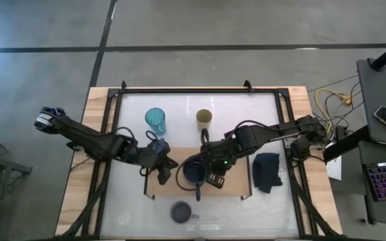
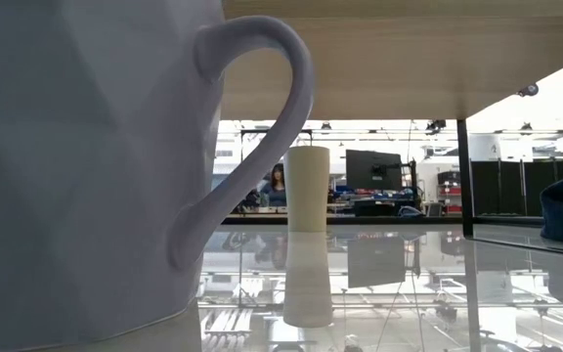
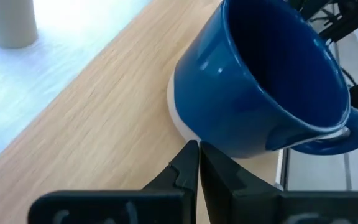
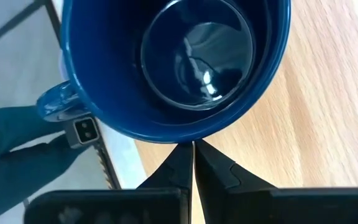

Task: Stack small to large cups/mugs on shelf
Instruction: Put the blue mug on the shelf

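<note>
Navy mug point(image 1: 193, 171) is seen upright on the shelf point(image 1: 236, 188). Left end effector point(image 1: 164, 163) and right end effector point(image 1: 205, 165) are closed together, empty, flanking it closely.

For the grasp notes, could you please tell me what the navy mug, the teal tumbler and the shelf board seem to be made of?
Navy mug: probably glazed ceramic; its inside is glossy with sharp highlights.
Teal tumbler: likely plastic or glass; it looks translucent, and the view leaves it open.
Shelf board: light wood or wood-look laminate, matte, with visible grain lines.
</note>
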